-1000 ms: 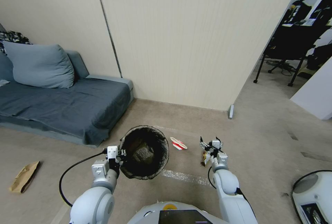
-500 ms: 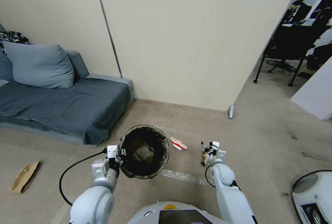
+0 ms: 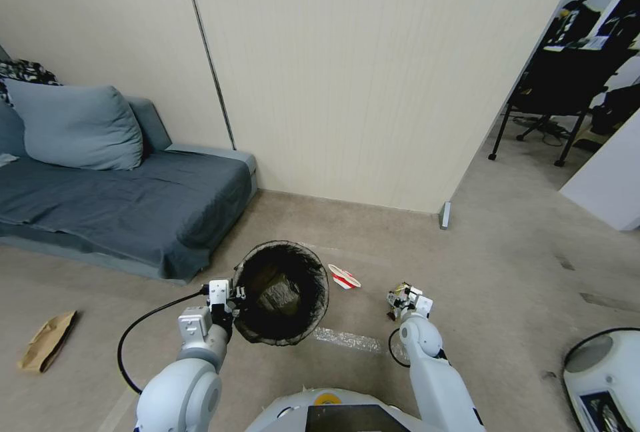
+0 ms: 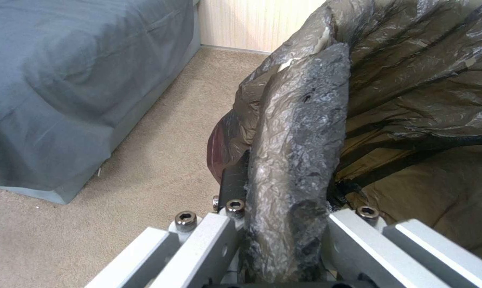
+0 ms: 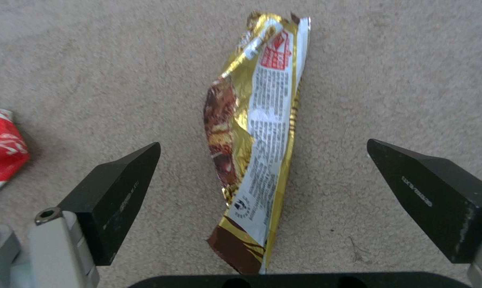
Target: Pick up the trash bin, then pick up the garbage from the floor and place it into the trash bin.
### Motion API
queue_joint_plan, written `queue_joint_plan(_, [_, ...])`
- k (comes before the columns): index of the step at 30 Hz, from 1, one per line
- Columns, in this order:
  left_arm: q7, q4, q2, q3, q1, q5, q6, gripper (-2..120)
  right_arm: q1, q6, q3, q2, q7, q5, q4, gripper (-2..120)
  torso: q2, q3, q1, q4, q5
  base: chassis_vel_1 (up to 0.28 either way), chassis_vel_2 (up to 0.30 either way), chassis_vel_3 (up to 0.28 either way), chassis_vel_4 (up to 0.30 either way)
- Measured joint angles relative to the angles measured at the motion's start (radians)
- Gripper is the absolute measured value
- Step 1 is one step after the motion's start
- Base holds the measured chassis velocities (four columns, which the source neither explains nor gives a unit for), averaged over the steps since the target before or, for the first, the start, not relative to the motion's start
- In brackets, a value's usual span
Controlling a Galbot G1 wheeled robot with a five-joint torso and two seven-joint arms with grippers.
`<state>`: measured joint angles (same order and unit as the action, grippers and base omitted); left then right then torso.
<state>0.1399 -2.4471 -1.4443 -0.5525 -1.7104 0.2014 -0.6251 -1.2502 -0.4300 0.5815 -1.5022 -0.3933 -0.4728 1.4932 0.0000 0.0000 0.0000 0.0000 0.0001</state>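
Observation:
The trash bin [image 3: 280, 292], round with a black bag liner, hangs off the floor. My left gripper [image 3: 223, 295] is shut on its left rim. In the left wrist view the crinkled liner over the rim [image 4: 300, 152] is pinched in that gripper [image 4: 284, 216]. Some garbage lies inside the bin. My right gripper [image 3: 405, 297] is low over the carpet and open. A shiny gold snack wrapper [image 5: 252, 136] lies flat between its black fingertips [image 5: 123, 184], untouched. A crushed red-and-white paper cup [image 3: 344, 277] lies between the bin and the right gripper, its edge [image 5: 1, 156] beside one finger.
A crumpled brown paper bag [image 3: 47, 340] lies on the carpet far left. A grey sofa [image 3: 127, 205] stands to the left and a beige wall [image 3: 347, 85] ahead. A strip of clear tape [image 3: 347, 339] crosses the floor. A white machine base [image 3: 603, 379] sits at the lower right.
My right gripper has come down and back toward me, ending low over the snack wrapper. The bin and left gripper have hardly shifted.

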Motion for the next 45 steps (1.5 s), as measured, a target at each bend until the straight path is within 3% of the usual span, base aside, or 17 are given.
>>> queue_joint_plan(4, [-0.001, 0.001, 0.000, 0.005, 0.006, 0.000, 0.000, 1, 0.025, 0.026, 0.002, -0.004, 0.056, 0.014, -0.056, 100, 0.000, 0.000, 0.000, 0.0000, 0.0000, 0.000, 0.000, 0.000, 0.000])
queue_joint_plan(16, [-0.001, 0.006, -0.003, 0.006, 0.008, 0.000, -0.001, 1, 0.101, 0.053, 0.000, -0.006, 0.089, 0.070, -0.159, 100, 0.000, 0.000, 0.000, 0.0001, 0.0000, 0.000, 0.000, 0.000, 0.000])
queue_joint_plan(45, [-0.008, 0.012, -0.003, 0.008, 0.008, -0.001, -0.002, 1, 0.168, 0.049, 0.017, -0.011, 0.080, 0.074, -0.286, 100, 0.000, 0.000, 0.000, 0.0000, -0.0001, 0.000, 0.000, 0.000, 0.000])
